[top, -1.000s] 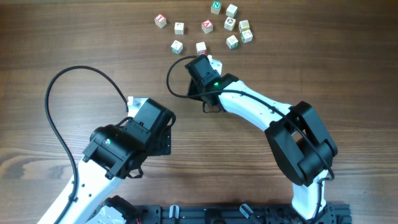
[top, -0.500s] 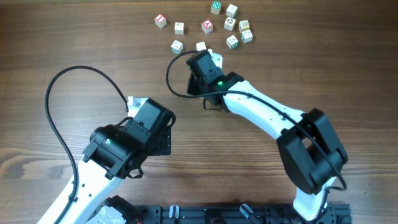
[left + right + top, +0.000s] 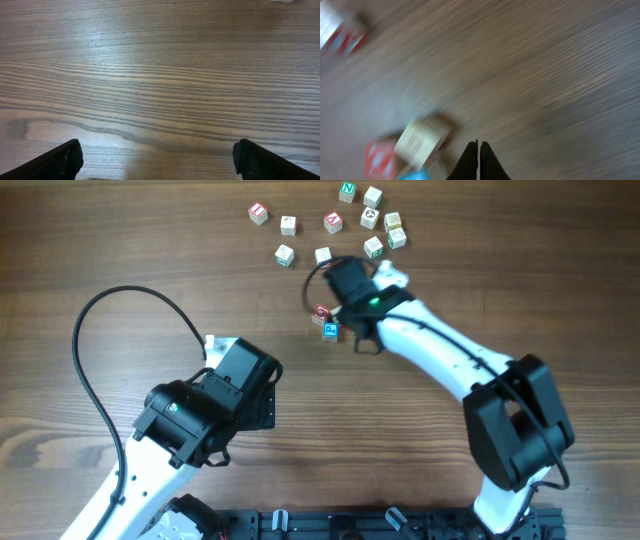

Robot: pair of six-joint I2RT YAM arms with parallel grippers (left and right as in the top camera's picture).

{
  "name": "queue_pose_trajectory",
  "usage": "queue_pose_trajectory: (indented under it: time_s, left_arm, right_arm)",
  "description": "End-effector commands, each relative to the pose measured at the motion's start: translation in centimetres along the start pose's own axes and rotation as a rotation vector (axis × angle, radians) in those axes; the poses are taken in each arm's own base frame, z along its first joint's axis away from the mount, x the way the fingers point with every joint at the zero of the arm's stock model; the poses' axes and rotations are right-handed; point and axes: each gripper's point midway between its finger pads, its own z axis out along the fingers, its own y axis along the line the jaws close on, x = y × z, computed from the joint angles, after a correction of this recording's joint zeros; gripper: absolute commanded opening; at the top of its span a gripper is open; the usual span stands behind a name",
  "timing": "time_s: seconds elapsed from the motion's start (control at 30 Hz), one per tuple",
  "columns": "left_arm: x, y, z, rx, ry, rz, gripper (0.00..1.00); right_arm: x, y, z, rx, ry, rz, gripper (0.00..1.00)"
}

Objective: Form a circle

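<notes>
Up near the top edge of the overhead view, the letter cubes [image 3: 333, 222] are sitting in a loose scatter, definitely not a ring. A handful are bunching at the upper right and a few are trailing off toward the upper left, all slightly apart on the wooden table [image 3: 560, 260]. Three strays are lying lower down, near frame centre: a red-marked cube, a blue-marked cube and a partly hidden pale one, just beside each other and right next to the right arm's wrist.

The right gripper [image 3: 478, 157] is pressing its fingers flat together with nothing between them, hanging over bare wood. Its camera is coming out badly blurred, but a pale cube [image 3: 422, 142] is sitting just to the lower left of the tips, with red and blue blobs beside it at the bottom edge.

The left gripper [image 3: 156, 160] is sitting well away at the lower left of the overhead view, jaws spread wide and gripping nothing, just facing wood grain. A black cable [image 3: 78, 340] is looping off the left arm.
</notes>
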Motion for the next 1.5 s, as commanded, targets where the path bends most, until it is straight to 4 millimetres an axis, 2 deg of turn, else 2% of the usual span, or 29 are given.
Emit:
queue_pose_trajectory:
  time_s: [0.0,0.13,0.3,0.47,0.57,1.13,1.2,1.27,1.33,1.4,1.47]
  left_arm:
    - [-0.1,0.4,0.0,-0.014,-0.011,-0.007,1.00]
    - [-0.1,0.4,0.0,-0.015,-0.011,-0.007,1.00]
    - [-0.1,0.4,0.0,-0.015,-0.011,-0.007,1.00]
    - [-0.1,0.4,0.0,-0.015,-0.011,-0.007,1.00]
    - [-0.1,0.4,0.0,-0.015,-0.011,-0.007,1.00]
    - [-0.1,0.4,0.0,-0.015,-0.011,-0.007,1.00]
    - [-0.1,0.4,0.0,-0.015,-0.011,-0.007,1.00]
    - [-0.1,0.4,0.0,-0.014,-0.010,-0.007,1.00]
    - [-0.1,0.4,0.0,-0.015,-0.011,-0.007,1.00]
    - [-0.1,0.4,0.0,-0.014,-0.010,-0.007,1.00]
    - [-0.1,0.4,0.0,-0.015,-0.011,-0.007,1.00]
  right_arm:
    - [-4.5,-3.4,0.7,0.028,-0.007,0.154,0.05]
    - [-6.6,-6.3,3.0,-0.028,0.055,0.149,0.05]
    - [-7.0,-6.9,5.2,-0.190,0.096,0.060,0.05]
    - [-6.9,-6.6,6.2,-0.242,0.066,-0.017,0.05]
    - [-6.7,-7.2,7.2,-0.229,0.082,-0.002,0.04]
    - [-6.2,-4.4,6.4,-0.378,0.120,-0.014,0.05]
    - [-6.5,-3.5,4.9,-0.428,0.129,-0.024,0.05]
    - [-7.5,-2.8,2.6,-0.467,0.088,-0.058,0.05]
    - [-9.7,-2.5,-1.2,-0.494,-0.015,-0.107,0.05]
    - [-11.6,-3.3,-6.1,-0.484,-0.119,-0.127,0.05]
    - [-12.6,-4.3,-9.6,-0.467,-0.196,-0.141,0.05]
